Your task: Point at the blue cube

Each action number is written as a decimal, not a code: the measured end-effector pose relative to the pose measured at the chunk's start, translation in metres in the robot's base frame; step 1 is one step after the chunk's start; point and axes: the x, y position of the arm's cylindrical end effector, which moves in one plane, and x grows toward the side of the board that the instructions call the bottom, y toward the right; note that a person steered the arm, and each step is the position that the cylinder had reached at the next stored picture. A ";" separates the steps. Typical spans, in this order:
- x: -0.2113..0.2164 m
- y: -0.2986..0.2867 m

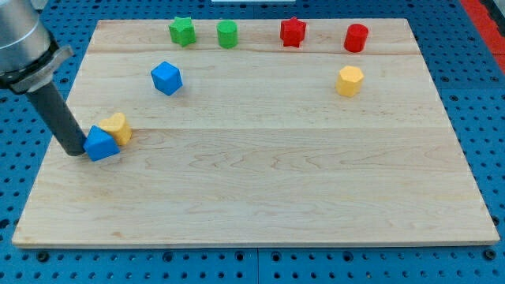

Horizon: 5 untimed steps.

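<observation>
A blue cube [166, 78] lies in the upper left part of the wooden board [260, 181]. A second blue block [102, 143], wedge-like, lies at the left, touching a yellow block [117, 127] just above and to its right. My tip [76, 151] rests on the board right against the left side of that second blue block, well below and to the left of the blue cube. The dark rod slants up to the view's top left corner.
Along the top edge stand a green star [182, 31], a green cylinder [227, 34], a red star [293, 31] and a red cylinder [356, 38]. A yellow hexagonal block [349, 80] lies at the upper right. Blue pegboard surrounds the board.
</observation>
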 end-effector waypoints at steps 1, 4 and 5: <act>0.000 0.019; -0.070 -0.028; -0.112 -0.013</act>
